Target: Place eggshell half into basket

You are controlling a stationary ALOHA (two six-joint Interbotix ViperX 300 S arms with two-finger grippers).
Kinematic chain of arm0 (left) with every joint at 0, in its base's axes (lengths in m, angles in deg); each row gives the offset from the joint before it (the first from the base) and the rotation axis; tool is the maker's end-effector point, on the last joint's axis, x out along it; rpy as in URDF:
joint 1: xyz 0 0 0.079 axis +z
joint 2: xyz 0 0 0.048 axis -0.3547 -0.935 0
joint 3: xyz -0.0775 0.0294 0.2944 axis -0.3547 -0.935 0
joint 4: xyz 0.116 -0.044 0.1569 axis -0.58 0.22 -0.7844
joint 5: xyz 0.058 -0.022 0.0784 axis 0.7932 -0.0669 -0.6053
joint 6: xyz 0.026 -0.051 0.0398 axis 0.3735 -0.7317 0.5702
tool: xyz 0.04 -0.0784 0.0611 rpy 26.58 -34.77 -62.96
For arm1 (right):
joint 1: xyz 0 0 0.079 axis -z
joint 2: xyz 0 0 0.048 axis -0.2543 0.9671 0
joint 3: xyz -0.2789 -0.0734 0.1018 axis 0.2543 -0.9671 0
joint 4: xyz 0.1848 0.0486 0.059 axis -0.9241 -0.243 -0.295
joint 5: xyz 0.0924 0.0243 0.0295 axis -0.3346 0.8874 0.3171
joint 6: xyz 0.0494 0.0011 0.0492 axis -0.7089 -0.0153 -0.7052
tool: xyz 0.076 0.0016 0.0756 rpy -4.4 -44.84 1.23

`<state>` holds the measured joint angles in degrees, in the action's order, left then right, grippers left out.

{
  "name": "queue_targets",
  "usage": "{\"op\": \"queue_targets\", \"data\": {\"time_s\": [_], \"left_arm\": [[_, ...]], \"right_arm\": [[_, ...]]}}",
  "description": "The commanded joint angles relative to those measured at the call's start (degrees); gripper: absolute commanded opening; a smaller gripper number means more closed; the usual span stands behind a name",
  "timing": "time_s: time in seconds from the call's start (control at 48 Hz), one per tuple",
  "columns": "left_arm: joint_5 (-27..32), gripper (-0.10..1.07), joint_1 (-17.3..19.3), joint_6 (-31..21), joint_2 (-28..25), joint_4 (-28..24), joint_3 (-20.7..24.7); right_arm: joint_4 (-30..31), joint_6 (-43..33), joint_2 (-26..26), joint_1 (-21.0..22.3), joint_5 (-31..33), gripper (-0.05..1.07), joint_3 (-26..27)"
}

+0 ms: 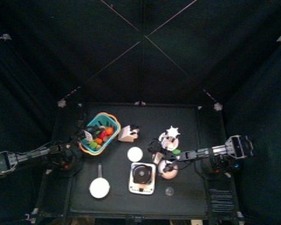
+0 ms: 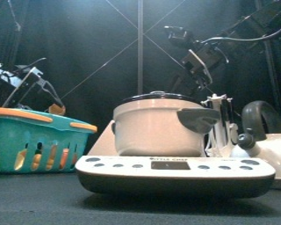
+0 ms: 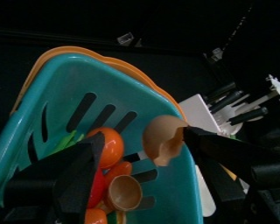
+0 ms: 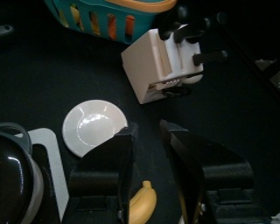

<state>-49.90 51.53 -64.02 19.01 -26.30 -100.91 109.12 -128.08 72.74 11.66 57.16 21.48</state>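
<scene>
The teal basket (image 1: 102, 128) with an orange handle stands at the table's back left; it also shows in the front view (image 2: 32, 141). In the left wrist view my left gripper (image 3: 143, 162) hangs over the basket (image 3: 73, 96) with its jaws wide apart. A tan eggshell half (image 3: 164, 140) sits just by one jaw's tip, above the basket's inside; I cannot tell whether they touch. Orange and green pieces lie in the basket. My right gripper (image 4: 149, 153) is open high over the table, with a banana (image 4: 143, 203) under it.
A white knife block (image 1: 129, 134) stands right of the basket. A small white dish (image 1: 134, 154), a white pan (image 1: 99, 187) and a rice cooker (image 1: 142, 178) fill the front. A kettle (image 2: 255, 132) stands at the right.
</scene>
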Motion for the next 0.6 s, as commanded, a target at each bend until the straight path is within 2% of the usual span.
{"op": "queue_targets", "data": {"time_s": [0.0,0.167,0.375,0.583], "left_arm": [[-0.09,1.03,-0.09,-0.35,-0.09,1.14,0.70],[0.62,1.03,-0.09,-1.32,-0.09,2.37,0.88],[0.79,1.03,-0.62,-1.49,-0.09,-0.62,0.88],[0.79,1.03,-0.62,-1.58,-0.09,-0.97,0.88]], "right_arm": [[0.18,0.00,-0.62,-0.09,0.18,0.69,0.79],[0.09,0.00,-0.53,-0.09,0.18,0.69,0.79],[0.18,0.00,-0.53,-0.09,0.18,0.69,0.88],[0.09,0.09,-0.35,0.00,0.18,0.69,1.05]]}}
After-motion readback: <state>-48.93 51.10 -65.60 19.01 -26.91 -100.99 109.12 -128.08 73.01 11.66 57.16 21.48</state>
